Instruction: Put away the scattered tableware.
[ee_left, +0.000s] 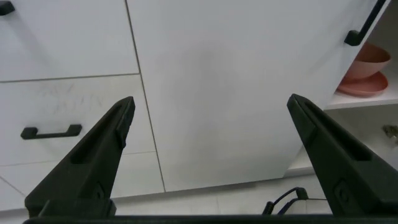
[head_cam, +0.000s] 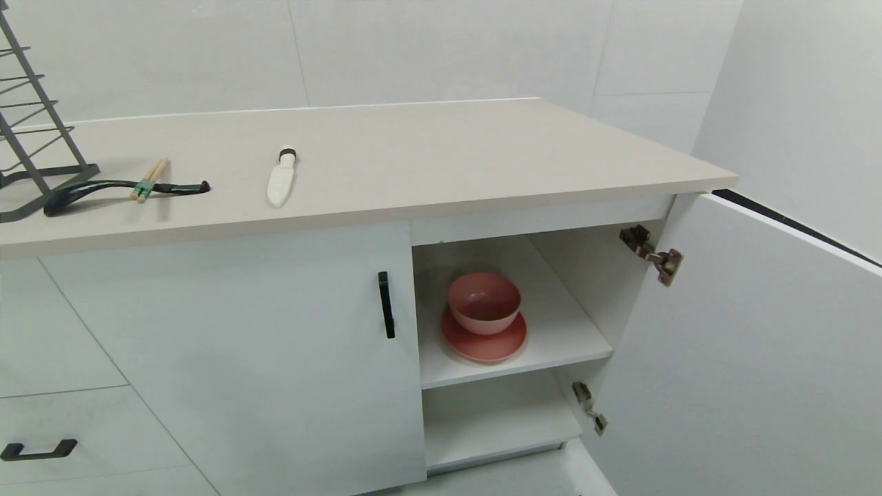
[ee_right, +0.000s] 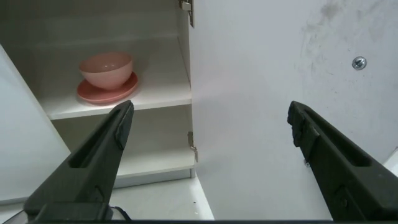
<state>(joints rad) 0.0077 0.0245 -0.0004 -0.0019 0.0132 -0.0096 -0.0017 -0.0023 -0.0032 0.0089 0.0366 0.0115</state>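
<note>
White wall tiles stand behind a pale bench [head_cam: 427,145] that tops a run of white cupboards. On the bench, toward the robot's left, a pair of chopsticks [head_cam: 149,180] lies across the handle of a black ladle [head_cam: 65,195]. A white knife [head_cam: 282,178] lies apart from them, a little to their right. A black wire rack [head_cam: 69,171] stands at the far left edge of the bench, just beside the ladle's bowl.

Below, the right cupboard door [head_cam: 744,358] is swung wide open. On the upper shelf [head_cam: 558,331] a pink bowl [head_cam: 484,302] sits upright on a pink plate [head_cam: 482,344], near the shelf's left side. The lower shelf [head_cam: 496,420] is under it. The left cupboard door [head_cam: 241,344] is closed, with a black handle [head_cam: 386,304] at its right edge. Further left is a drawer with its own black handle [head_cam: 38,451].

The left gripper [ee_left: 210,102] faces the closed door, its fingers spread wide and holding nothing. The right gripper [ee_right: 210,107] faces the open cupboard and the inside of the open door, its fingers likewise spread wide and holding nothing.
</note>
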